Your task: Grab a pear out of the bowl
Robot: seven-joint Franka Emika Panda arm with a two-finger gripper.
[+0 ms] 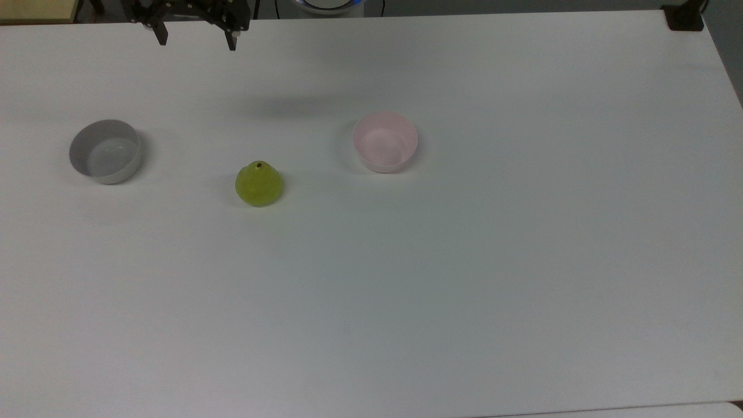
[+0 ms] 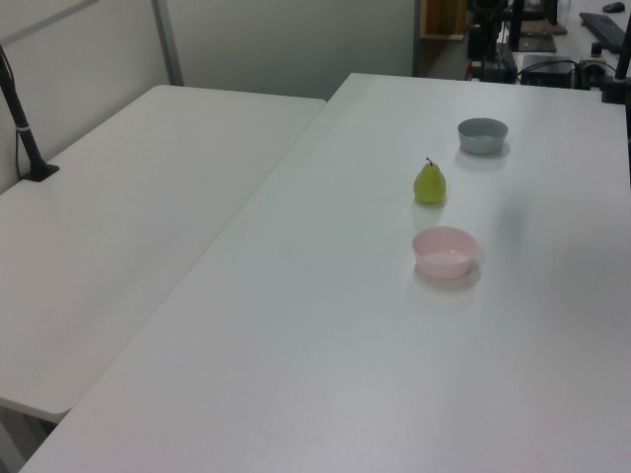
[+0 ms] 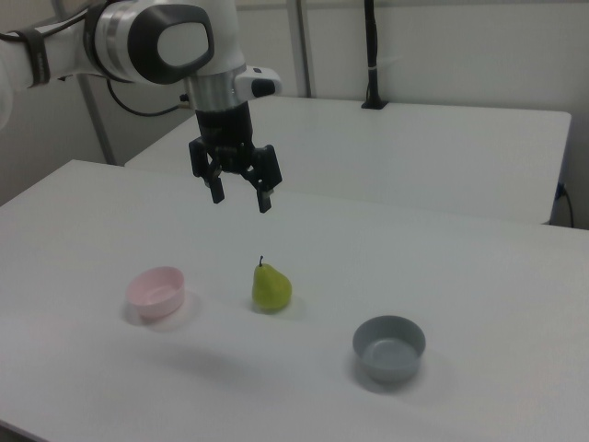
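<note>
Pear, yellow-green, stands upright on the bare white table, stem up, outside both bowls. In the top view the pale pink bowl sits at about 2 o'clock from the pear, well apart and holding nothing, and a grey bowl sits at about 10 o'clock from it, further off, also with nothing inside. In the right view the pear is between the pink bowl at its 9 o'clock and the grey bowl at about 4 o'clock. The robot's gripper hangs in the air high above the table, at about 11 o'clock from the pear in the right view, its two black fingers spread apart and grasping nothing. In the top view the gripper is at the upper edge, at about 11 o'clock from the pear, well clear of it. In the left view the pear stands between the grey bowl and the pink bowl
</note>
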